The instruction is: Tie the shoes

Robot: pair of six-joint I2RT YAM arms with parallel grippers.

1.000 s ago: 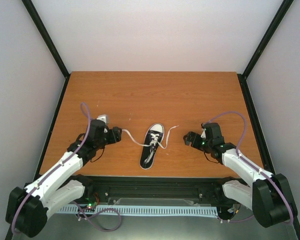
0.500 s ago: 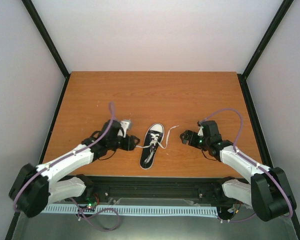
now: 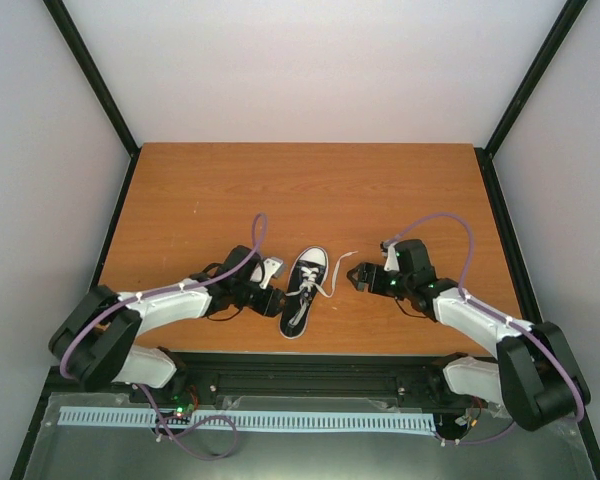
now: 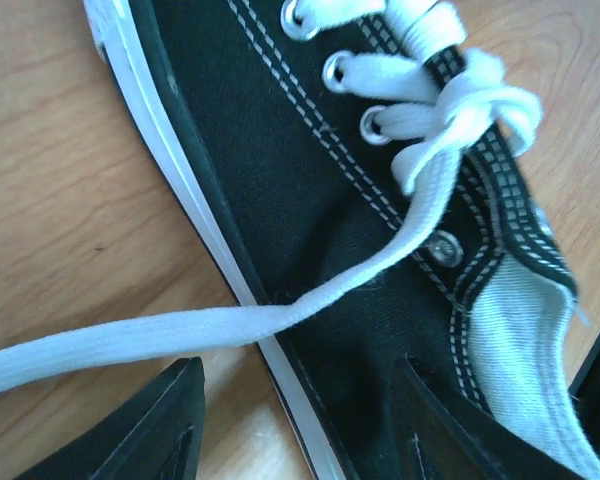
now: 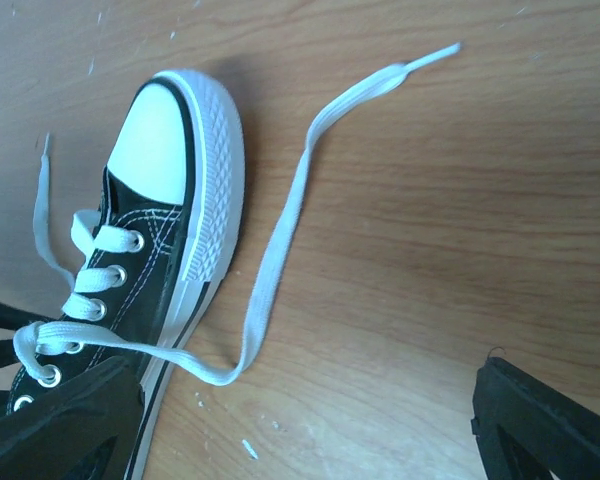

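The black sneaker (image 3: 305,290) with white toe cap lies mid-table, toe pointing away. My left gripper (image 3: 271,300) is open at the shoe's left side. In the left wrist view its fingers (image 4: 160,430) straddle the white sole edge of the sneaker (image 4: 310,200), and a white lace (image 4: 210,328) runs from the loose crossing over the sole, just beyond the fingertips. My right gripper (image 3: 358,278) is open to the right of the shoe. In the right wrist view the other lace (image 5: 280,230) lies slack on the wood beside the sneaker (image 5: 155,130), ahead of the wide-open jaws.
The wooden table (image 3: 310,190) has black frame posts at its corners and a black rail along its near edge (image 3: 310,365). Small white specks lie on the wood (image 5: 245,448) near the right lace.
My left arm has swung right, from well left of the shoe to right against its side. My right gripper has crept left toward the right lace. The shoe has not moved.
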